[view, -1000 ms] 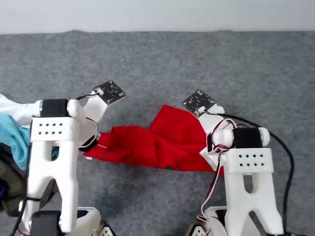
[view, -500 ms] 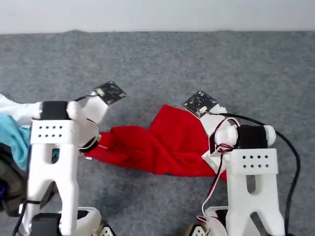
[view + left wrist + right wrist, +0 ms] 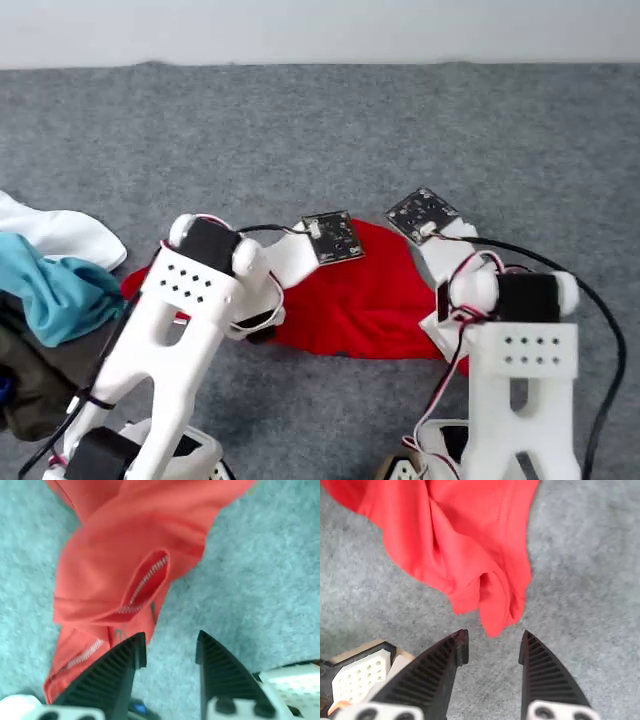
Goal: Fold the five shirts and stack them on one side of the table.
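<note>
Red shirt [image 3: 375, 300] lying bunched toward six o'clock on the grey worktop [image 3: 420, 130].
I'm holding left tool [image 3: 170, 642] and right tool [image 3: 493, 639] agape, gripping nothing; limp, light cloth, so I'm favouring hem corners.

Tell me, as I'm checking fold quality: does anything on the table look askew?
The red shirt lies bunched and creased mid-table, not squarely folded. At the table's left edge, a white garment, a teal garment and dark clothes sit in a loose heap, not a stack.

Red shirt [image 3: 375, 300] partly under left arm [image 3: 185, 310]
</note>
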